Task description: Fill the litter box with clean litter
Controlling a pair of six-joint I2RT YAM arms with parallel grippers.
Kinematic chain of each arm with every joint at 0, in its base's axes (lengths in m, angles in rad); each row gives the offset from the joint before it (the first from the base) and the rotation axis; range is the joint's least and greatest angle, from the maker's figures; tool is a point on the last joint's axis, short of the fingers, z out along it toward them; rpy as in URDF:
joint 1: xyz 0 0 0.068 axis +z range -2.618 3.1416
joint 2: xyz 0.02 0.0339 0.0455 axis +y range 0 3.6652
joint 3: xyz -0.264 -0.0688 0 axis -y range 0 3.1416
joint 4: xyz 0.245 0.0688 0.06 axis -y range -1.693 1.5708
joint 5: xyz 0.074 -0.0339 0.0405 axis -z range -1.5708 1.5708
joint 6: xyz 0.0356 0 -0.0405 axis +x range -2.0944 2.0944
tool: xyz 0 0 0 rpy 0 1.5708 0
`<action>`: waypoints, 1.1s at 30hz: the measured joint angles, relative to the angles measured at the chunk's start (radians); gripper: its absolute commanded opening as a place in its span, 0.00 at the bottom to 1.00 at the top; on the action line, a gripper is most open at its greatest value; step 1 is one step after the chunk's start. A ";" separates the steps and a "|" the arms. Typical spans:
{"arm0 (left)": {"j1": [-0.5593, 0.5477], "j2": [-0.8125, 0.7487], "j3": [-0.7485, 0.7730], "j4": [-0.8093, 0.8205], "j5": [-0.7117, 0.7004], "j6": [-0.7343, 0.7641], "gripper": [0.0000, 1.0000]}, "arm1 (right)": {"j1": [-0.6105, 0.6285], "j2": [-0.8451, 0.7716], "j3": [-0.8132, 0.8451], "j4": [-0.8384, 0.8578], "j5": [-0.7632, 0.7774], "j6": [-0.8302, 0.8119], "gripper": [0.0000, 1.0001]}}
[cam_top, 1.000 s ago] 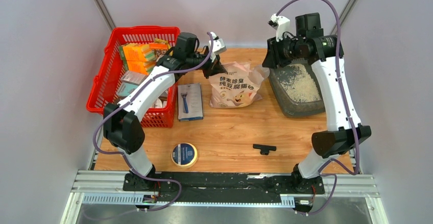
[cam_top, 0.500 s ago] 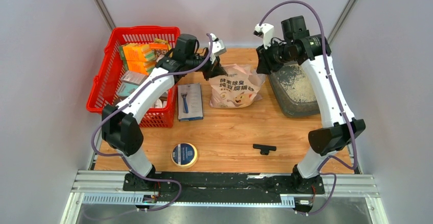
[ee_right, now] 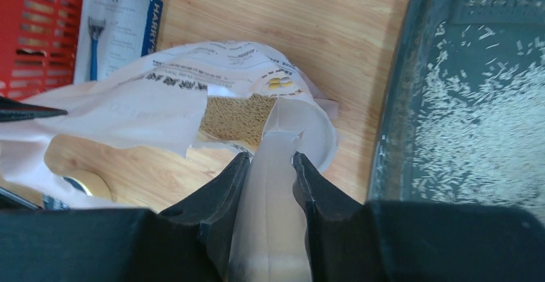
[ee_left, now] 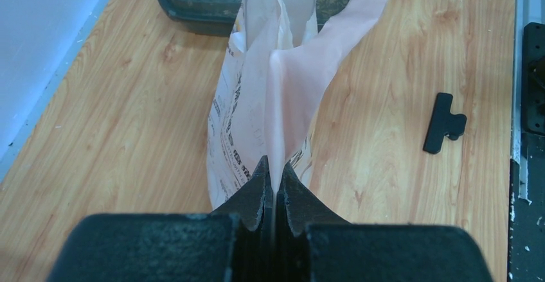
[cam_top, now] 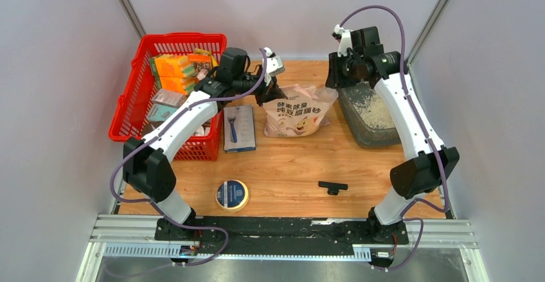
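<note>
Wooden table (cam_top: 289, 166) carries all items. Red mesh basket (cam_top: 127, 102) at far-left corner, packed w/ boxed goods. Litter box (cam_top: 363, 134), dark grey tray w/ raised rim, at far-right edge; the clean litter (cam_top: 379, 105), pale granules, lies in a thin, patchy layer over the tray floor, w/ dark bottom showing between grains in right wrist view (ee_right: 475, 121). Pink printed litter bag (cam_top: 295, 115) lies on the table betw. basket and tray, just beside the tray's left wall, mouth turned upward. The bag is torn open, and tan granules show inside the opening in right wrist view. Left gripper (cam_top: 276, 92) is at the bag's far-left end: wrist view shows its fingers (ee_left: 257, 189) pressed together on a thin fold of bag film (ee_left: 257, 102), which rises from the jaws toward the tray (ee_left: 193, 12). Right gripper (cam_top: 334, 79) is at the bag's far-right top corner, beside the tray's near-left rim (ee_right: 392, 102): its fingers (ee_right: 222, 189) are clamped on a translucent plastic scoop that fills the gap betw. them. Razor blister pack (cam_top: 239, 128) lies flat betw. basket and bag. Tape roll (cam_top: 232, 194) lies flat near the front edge, left of centre. Small black clip (cam_top: 332, 187) lies right of the tape, well apart from the bag.
</note>
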State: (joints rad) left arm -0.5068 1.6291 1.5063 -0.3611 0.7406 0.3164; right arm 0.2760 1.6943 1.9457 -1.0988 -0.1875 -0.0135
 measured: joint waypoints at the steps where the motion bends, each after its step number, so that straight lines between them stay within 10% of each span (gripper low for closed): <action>1: -0.001 -0.001 -0.002 0.002 -0.002 0.000 0.00 | 0.000 -0.018 -0.040 0.033 0.003 0.036 0.00; 33: -0.004 -0.012 -0.032 0.061 -0.036 -0.005 0.00 | 0.045 -0.096 -0.466 0.402 0.021 0.166 0.00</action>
State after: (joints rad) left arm -0.5110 1.6173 1.4738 -0.3004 0.7048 0.3111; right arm 0.3214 1.5982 1.4799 -0.6968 -0.1669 0.1528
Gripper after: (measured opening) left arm 0.027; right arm 0.298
